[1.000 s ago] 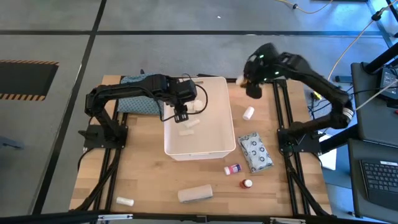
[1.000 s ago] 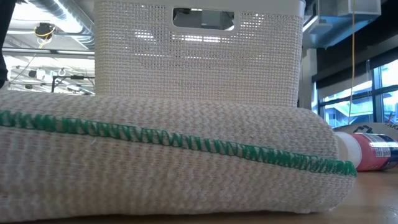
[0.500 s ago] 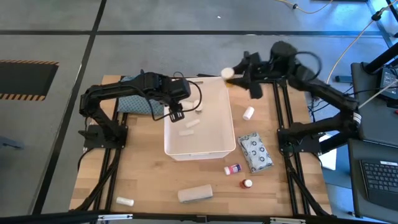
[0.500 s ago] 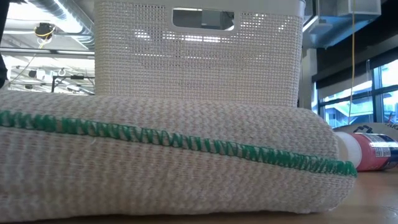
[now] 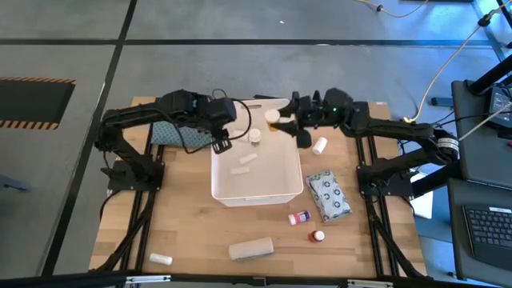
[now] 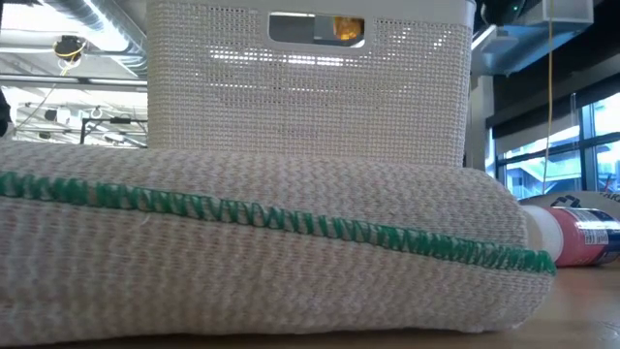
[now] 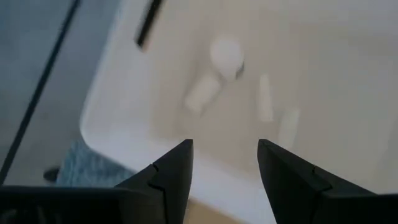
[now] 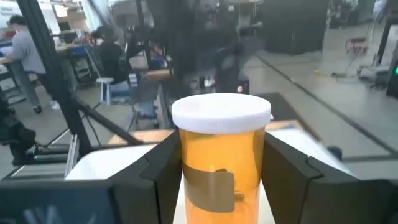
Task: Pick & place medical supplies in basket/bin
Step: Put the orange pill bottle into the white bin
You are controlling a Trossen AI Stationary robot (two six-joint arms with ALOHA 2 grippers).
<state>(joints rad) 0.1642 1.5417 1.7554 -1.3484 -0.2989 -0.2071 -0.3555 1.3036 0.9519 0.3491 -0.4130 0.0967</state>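
The white basket (image 5: 282, 182) stands mid-table with a few small white supplies (image 7: 202, 93) lying on its floor. My right gripper (image 5: 283, 122) reaches level over the basket's far end, shut on an amber bottle (image 8: 219, 162) with a white cap. That bottle also shows through the basket's handle slot in the low view (image 6: 347, 27). My left gripper (image 7: 224, 155) hangs open over the basket's left wall (image 5: 214, 164), holding nothing. My right gripper pinches the amber bottle's body (image 8: 186, 177) between its two fingers, one on each side, below the white cap (image 8: 221, 113). The fingers come level from the table's right side. The bottle stands upright, cap up, lifted clear above the basket.
On the wood right of the basket lie a white roll (image 5: 320, 146), a grey-patterned packet (image 5: 330, 196) and two white-capped bottles (image 5: 298, 217) (image 5: 318, 236). A beige roll (image 5: 251, 249) and a white tube (image 5: 161, 258) lie near the front edge. A teal cloth (image 5: 172, 132) lies at the left.
My right gripper has swung from the far right corner toward the table's left and upward, tipping from pointing down to level, and has carried the bottle over the basket's far end. My left gripper has drawn back toward the table's left edge, rising a little.
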